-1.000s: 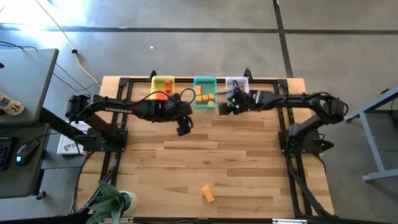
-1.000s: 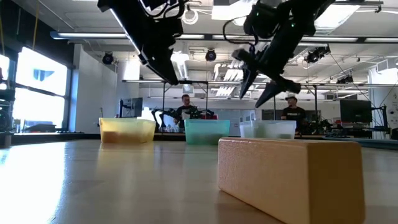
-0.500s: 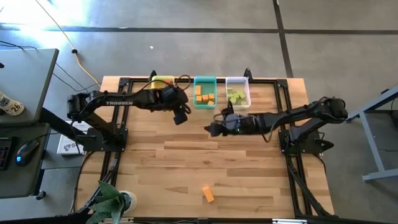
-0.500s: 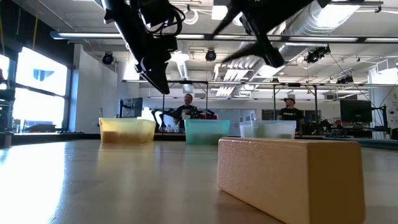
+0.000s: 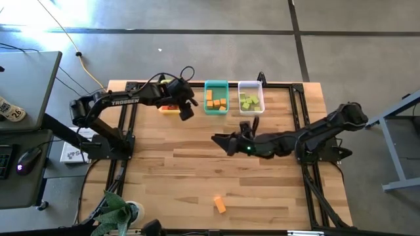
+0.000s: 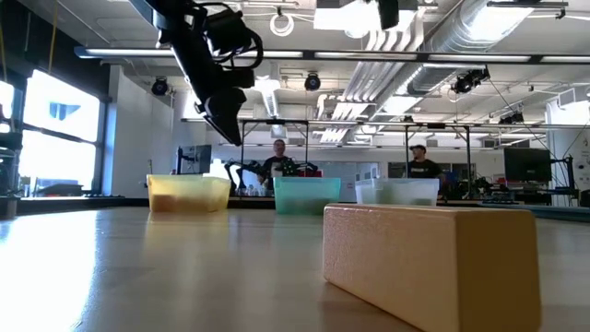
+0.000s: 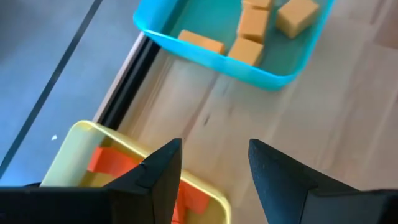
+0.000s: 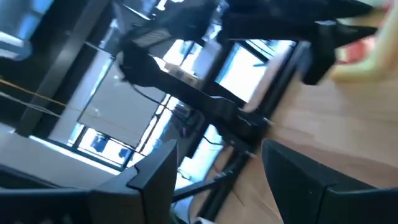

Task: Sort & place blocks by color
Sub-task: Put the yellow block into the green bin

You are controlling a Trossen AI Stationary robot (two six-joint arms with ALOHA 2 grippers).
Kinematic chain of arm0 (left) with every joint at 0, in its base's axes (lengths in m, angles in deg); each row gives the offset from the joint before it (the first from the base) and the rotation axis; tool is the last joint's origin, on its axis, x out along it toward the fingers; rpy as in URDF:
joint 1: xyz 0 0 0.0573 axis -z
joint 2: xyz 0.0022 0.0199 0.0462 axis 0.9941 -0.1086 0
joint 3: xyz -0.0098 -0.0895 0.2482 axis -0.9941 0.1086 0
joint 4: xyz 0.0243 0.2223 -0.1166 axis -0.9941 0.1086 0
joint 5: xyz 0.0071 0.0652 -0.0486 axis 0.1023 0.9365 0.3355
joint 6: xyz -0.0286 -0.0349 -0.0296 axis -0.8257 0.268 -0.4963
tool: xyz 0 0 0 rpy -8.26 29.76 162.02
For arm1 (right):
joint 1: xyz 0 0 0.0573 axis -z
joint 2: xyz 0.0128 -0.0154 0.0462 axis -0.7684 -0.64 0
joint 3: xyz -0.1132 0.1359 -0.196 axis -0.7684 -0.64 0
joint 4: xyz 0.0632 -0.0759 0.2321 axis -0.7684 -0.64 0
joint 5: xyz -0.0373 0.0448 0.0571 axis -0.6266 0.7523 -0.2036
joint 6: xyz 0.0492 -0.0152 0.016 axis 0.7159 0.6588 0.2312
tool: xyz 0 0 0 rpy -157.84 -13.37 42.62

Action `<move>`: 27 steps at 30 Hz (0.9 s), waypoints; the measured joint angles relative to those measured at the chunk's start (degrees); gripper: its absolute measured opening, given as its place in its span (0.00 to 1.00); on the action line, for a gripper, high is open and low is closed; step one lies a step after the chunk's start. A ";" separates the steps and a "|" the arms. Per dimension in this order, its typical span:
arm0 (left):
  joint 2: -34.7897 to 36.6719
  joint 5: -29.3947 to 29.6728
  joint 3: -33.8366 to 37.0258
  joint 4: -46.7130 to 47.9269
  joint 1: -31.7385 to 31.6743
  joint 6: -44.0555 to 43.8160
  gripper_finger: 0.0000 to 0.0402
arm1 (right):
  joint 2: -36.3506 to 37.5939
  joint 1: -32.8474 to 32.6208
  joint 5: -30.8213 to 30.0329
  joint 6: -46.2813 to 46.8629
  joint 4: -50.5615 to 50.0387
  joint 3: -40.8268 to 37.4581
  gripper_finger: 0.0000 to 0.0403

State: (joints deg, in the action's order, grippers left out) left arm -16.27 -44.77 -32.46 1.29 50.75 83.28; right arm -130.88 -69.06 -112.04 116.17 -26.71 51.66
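1. One orange block [image 5: 220, 204] lies alone near the table's front edge, well apart from both grippers.
2. Right gripper [image 5: 217, 139], fingers spread and empty, hangs mid-table.
3. Left gripper [image 5: 186, 110], spread and empty, hovers beside the yellow bin [image 5: 168, 109].

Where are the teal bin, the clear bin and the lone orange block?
teal bin [image 5: 205, 98]: high view, its left wall.
clear bin [image 5: 262, 98]: high view, its right wall.
lone orange block [image 5: 220, 205]: high view, middle of its top.
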 joint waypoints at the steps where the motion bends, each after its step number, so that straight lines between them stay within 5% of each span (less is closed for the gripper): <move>1: 0.00 0.00 0.01 0.01 -0.41 -0.02 0.43 | 0.00 -0.58 -0.57 -1.30 -0.20 1.22 0.54; 6: 0.00 -0.67 0.00 0.02 -1.88 -0.22 0.43 | -1.46 -2.39 -1.14 -10.82 -3.18 9.61 0.54; 11: 0.00 -1.45 0.02 0.00 -2.08 -2.30 0.43 | -3.64 -2.73 0.54 -13.66 -16.54 19.05 0.54; 21: 0.00 -3.39 0.01 0.10 -1.76 -9.22 0.43 | -11.12 -3.08 12.31 3.77 -50.61 32.89 0.54; 27: 0.00 -4.42 0.00 0.34 -1.58 -10.68 0.43 | -17.81 -3.13 24.74 11.90 -59.78 35.44 0.54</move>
State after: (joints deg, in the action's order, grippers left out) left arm -16.27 -49.19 -32.46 1.63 49.17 72.60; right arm -148.69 -72.19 -87.30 128.07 -86.49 87.10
